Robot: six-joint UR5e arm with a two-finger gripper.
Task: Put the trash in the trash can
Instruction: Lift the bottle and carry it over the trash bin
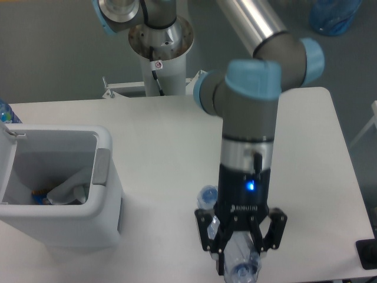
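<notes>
The long clear plastic bottle (240, 262) is held in my gripper, its blue cap end (207, 194) pointing back left from behind the wrist. My gripper (240, 254) points down at a slant over the bottle, its fingers closed against both sides. The bottle is off the table. The white trash can (109, 194) stands at the left with its grey panel (101, 168) facing the gripper. A crumpled clear wrapper (66, 193) lies inside the can.
The arm's base column (160, 44) stands at the back centre. A blue water jug (333, 15) is on the floor at the back right. A black object (368, 253) sits at the table's front right corner. A blue item (5, 112) shows at the left edge.
</notes>
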